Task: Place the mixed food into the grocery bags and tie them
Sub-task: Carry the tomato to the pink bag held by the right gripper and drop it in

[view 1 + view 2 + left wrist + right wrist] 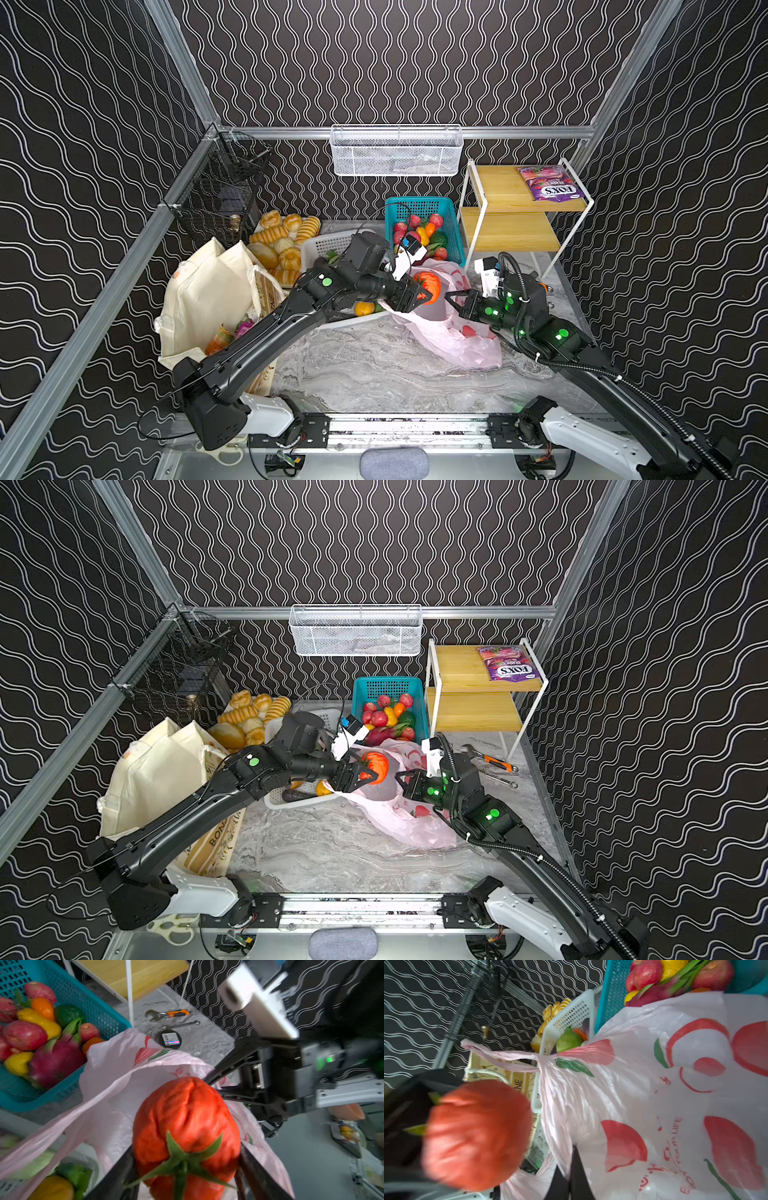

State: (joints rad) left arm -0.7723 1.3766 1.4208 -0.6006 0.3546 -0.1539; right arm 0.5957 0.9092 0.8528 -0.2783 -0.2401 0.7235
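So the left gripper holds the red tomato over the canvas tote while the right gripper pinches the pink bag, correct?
No. The left gripper holds the red tomato over the pink plastic bag, not the canvas tote; both top views show it. The right gripper does pinch that bag.

red tomato point(187, 1122) | pink bag point(457, 347) — red fruit prints | teal basket point(415, 208)

The purple snack pouch point(550, 183) on the wooden shelf point(498, 187) says "FOX'S", upside down. The pink plastic bag point(654, 1084) says "YOUR LIFE" in red letters. The cream tote point(158, 775) shows "BON".
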